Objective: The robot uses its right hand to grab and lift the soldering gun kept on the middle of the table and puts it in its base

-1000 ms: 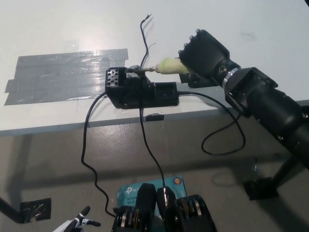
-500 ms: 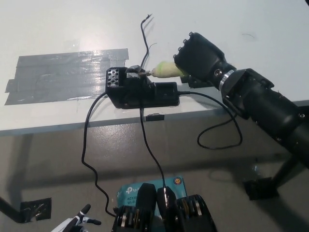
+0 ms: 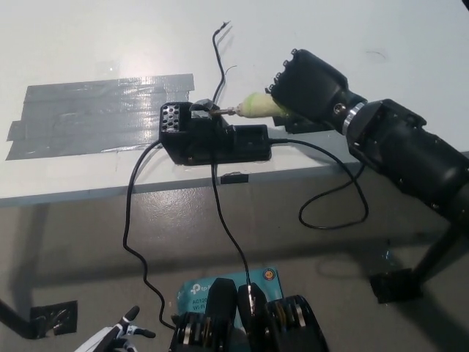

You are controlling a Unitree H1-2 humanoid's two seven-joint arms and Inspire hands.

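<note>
Gun held at the base, tip at the holder mouth; insertion step under way.

The right hand (image 3: 314, 84), at about 2 o'clock on the table (image 3: 308, 29), is wrapped round the soldering gun (image 3: 256, 104); its fingers are closed on the pale green grip, which sticks out of the hand toward 9 o'clock. The metal tip points at 9 o'clock and sits at the top of the black base (image 3: 212, 138), just beside the perforated block at its left end; I cannot tell whether the tip is already inside the holder. By my reading the lift is done and only seating remains: the next move calls for sliding the gun along its own line into the holder, then loosening the hold. The cord (image 3: 333, 205) loops off the table edge at 4 o'clock. The left hand (image 3: 117, 339) rests low at 7 o'clock; its fingers are too cropped to tell.
</note>
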